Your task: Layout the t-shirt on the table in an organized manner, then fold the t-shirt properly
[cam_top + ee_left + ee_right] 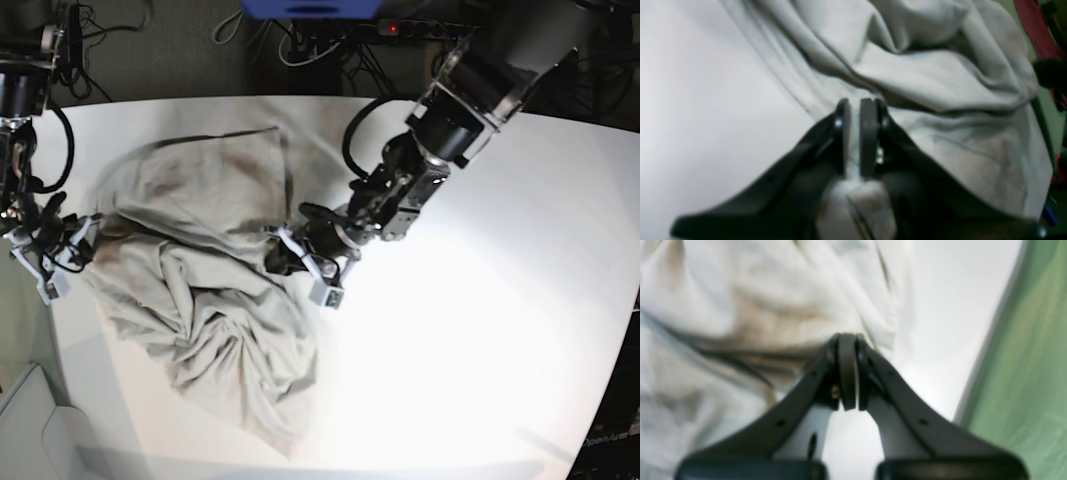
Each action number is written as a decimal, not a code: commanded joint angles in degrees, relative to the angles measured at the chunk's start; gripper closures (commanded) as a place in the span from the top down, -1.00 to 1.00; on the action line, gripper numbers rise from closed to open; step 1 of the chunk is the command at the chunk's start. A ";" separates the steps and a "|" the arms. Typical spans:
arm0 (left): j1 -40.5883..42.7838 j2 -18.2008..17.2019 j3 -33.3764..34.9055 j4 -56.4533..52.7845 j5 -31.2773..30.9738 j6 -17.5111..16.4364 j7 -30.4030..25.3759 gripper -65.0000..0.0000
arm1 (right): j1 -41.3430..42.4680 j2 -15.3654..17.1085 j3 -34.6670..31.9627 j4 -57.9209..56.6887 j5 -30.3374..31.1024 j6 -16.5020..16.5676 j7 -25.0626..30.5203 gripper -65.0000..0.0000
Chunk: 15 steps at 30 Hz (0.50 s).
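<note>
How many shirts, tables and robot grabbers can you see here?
Shirts: 1, the t-shirt
Tables: 1, the table
Grabbers: 2, the left gripper and the right gripper
Total: 4

Left tool (856,111) pinching rumpled t-shirt (940,76) on table (700,100)

light: bright overhead, glare on table (480,330) | wrist views: blurred, perhaps motion | base corners: dark, curved
</note>
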 commanded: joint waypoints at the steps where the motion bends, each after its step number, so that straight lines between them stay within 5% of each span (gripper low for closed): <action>1: 0.32 -0.55 0.28 1.73 2.03 5.37 6.07 -0.80 | 1.43 1.23 0.26 0.07 0.63 -1.04 2.23 -1.00; 6: 5.07 -2.66 0.81 16.76 2.29 17.77 9.93 -0.80 | 3.01 1.49 0.53 -1.07 0.63 -1.04 4.51 -1.00; 15: 5.94 -4.42 0.19 36.19 2.38 28.58 13.27 -0.80 | 2.66 2.90 0.70 -0.63 0.63 -1.04 4.43 -1.00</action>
